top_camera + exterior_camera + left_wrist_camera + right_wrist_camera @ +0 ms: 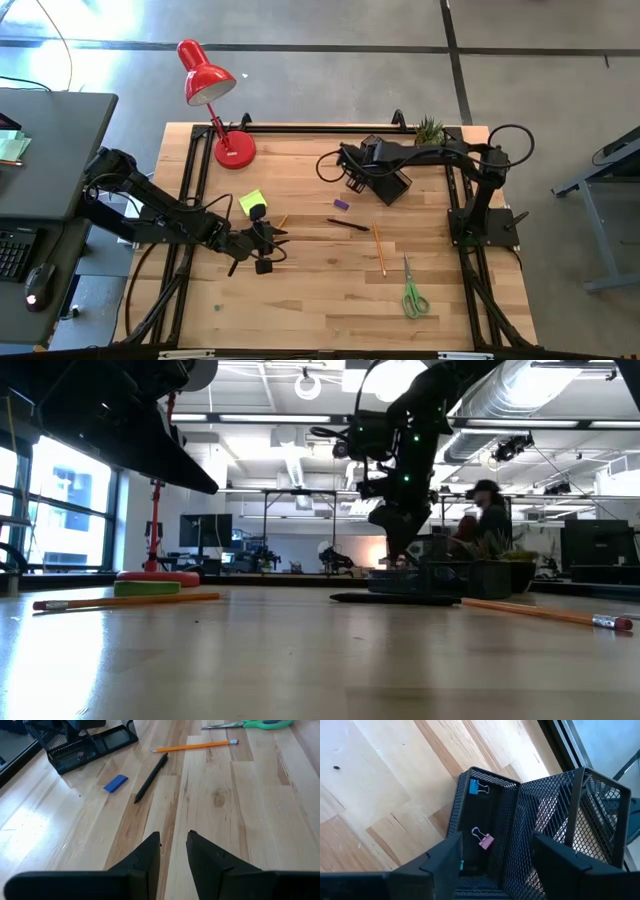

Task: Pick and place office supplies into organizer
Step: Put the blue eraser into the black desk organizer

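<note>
The black mesh organizer (388, 183) stands at the far right of the table, beside the potted plant (430, 130). My right gripper (497, 865) hovers open above it, its fingers spread over the low tray, which holds a blue clip (477, 787) and a pink clip (485, 840). My left gripper (173, 851) hangs open with a narrow gap above bare wood at mid-table, holding nothing. Lying flat ahead of it are a dark pen (150, 777), a long orange pencil (195, 746), a small blue-purple piece (115, 783) and green-handled scissors (413, 292). The yellow-green sticky block (251, 201) and a short pencil (283, 221) lie by the left wrist.
A red desk lamp (213, 95) stands at the far left corner, its base (235, 150) on the table. A black frame rail (300, 129) runs along the far edge. A person (487, 510) sits in the room behind. Bare wood lies along the near edge.
</note>
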Robot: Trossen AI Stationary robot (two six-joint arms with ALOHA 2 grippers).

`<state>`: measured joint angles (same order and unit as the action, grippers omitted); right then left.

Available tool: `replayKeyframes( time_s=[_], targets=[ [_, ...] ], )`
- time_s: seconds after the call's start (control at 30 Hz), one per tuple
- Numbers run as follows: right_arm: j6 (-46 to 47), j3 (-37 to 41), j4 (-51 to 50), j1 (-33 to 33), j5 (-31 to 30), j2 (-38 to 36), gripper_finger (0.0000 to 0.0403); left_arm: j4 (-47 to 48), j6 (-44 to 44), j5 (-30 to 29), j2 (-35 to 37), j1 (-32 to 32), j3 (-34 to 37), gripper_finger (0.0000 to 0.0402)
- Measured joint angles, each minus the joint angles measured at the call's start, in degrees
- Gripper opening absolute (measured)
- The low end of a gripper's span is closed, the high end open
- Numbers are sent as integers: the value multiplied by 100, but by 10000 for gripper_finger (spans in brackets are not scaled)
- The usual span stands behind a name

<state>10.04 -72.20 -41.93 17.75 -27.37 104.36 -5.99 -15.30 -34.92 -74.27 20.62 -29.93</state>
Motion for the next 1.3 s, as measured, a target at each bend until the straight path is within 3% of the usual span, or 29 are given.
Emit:
replayKeyframes(
  time_s=[0.33, 0.77, 1.3],
  targets=[
    [-2, 0, 151, -145, -90, 0, 205, -3, -3, 2, 1, 0, 0, 85],
    [42, 0, 191, -143, -368, 2, 246, -3, -3, 2, -1, 0, 0, 85],
    [918, -4, 384, -207, -12, -67, 245, 3, -3, 2, 1, 0, 0, 85]
  ],
)
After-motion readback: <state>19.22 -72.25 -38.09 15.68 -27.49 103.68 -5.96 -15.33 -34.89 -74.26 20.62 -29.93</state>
